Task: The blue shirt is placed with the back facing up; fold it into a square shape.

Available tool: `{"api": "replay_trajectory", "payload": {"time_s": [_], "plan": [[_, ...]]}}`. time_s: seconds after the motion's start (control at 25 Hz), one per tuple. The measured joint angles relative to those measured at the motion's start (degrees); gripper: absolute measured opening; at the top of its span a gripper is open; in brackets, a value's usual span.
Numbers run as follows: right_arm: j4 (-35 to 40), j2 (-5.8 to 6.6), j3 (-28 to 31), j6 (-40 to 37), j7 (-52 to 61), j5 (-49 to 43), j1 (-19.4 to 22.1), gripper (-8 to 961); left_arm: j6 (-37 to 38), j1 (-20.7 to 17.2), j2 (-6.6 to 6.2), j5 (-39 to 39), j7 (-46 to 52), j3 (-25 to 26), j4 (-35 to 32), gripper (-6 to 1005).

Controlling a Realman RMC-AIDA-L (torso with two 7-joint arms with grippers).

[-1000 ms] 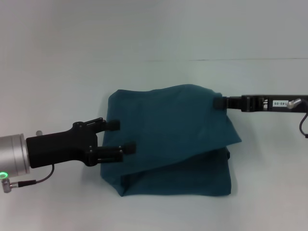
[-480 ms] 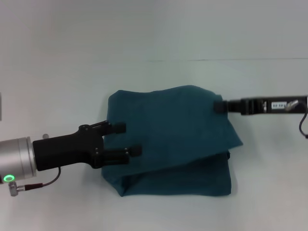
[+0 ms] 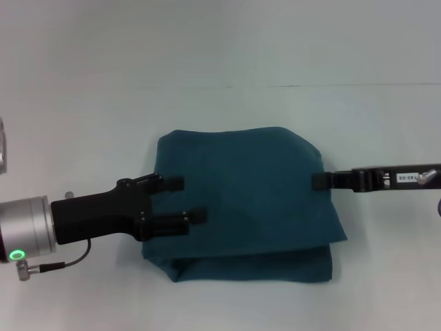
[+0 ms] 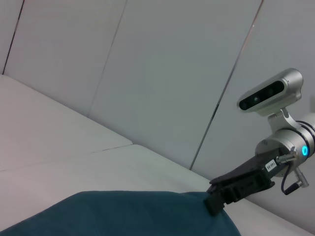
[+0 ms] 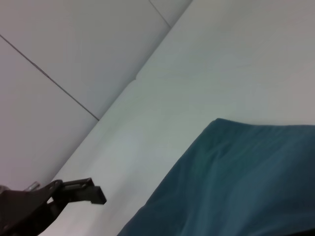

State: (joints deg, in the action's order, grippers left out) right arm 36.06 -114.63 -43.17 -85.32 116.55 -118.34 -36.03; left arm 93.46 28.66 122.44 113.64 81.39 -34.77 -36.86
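White table (image 3: 83,124) bears the seemingly folded blue shirt (image 3: 248,179).

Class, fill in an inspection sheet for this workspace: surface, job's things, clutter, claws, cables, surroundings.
Surface: plain white table.
Job's things: dark teal-blue cloth shirt, folded to a rough rectangle, no lettering showing.
Clutter: nothing seen.
Claws: left claw open, fingers over the shirt's left edge; right claw at its right edge, nearly closed, pinching the cloth.
Cables: thin black cable under the left wrist.
Surroundings: pale panelled wall.
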Motion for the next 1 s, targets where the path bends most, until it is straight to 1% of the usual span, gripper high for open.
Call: {"api": "replay_trajectory", "payload": {"time_s": [0.24,0.6,0.72,0.8,1.0], "plan": [[-0.15,0.84,-0.27,-0.15,0.87,-0.04,1.20,88,-0.02,0.25,0.43,0.00,0.00,-0.28,0.23,911],[-0.49,0.76,-0.37,0.55,1.54,-3.72,1.32,96,-0.01,0.46,0.55,0.00,0.00,-0.39,0.22,911],[-0.45,1.13,0.38,0.74,2.60,-4.39,1.75,98,-0.03,0.53,0.53,0.00,0.00,-0.39,0.21,910],[-0.14,1.64,1.71,1.28,3.51,-4.40,2.35,100,-0.06,0.58,0.52,0.00,0.00,-0.39,0.21,910],[-0.21,3.94,4.37,2.71,4.80,-4.42,3.01,247,-0.12,0.93,0.46,0.00,0.00,-0.29,0.21,910]]}}
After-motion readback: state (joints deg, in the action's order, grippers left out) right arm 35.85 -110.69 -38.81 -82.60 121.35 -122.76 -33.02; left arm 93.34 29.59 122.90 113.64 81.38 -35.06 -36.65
